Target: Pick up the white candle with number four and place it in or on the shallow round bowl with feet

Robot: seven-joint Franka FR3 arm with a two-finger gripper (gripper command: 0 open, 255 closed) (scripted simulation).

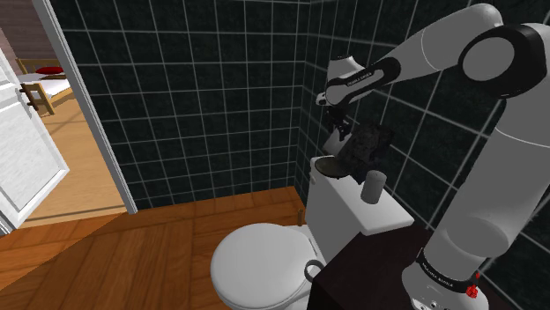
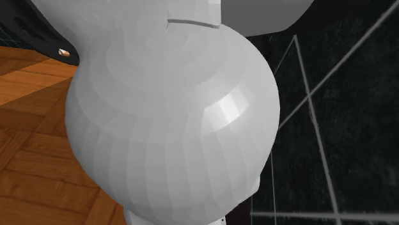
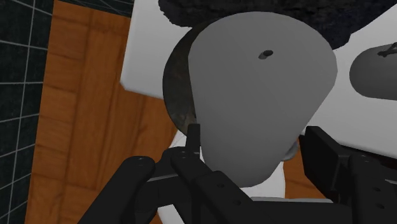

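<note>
One pale candle (image 3: 261, 95) sits between the black jaws, which close on its narrow end, so I judge that it is held. It hangs above the dark shallow bowl (image 3: 173, 95), which stands on the white toilet tank lid (image 3: 143, 57), near the lid's edge. The danger I see is a release off the centre: the wide candle could hit the bowl's rim, tip and roll off the lid to the wooden floor (image 3: 83, 95). A dark lumpy object (image 1: 370, 148) and a second, grey candle (image 1: 375, 186) stand close by, so a sideways move may knock them.
</note>
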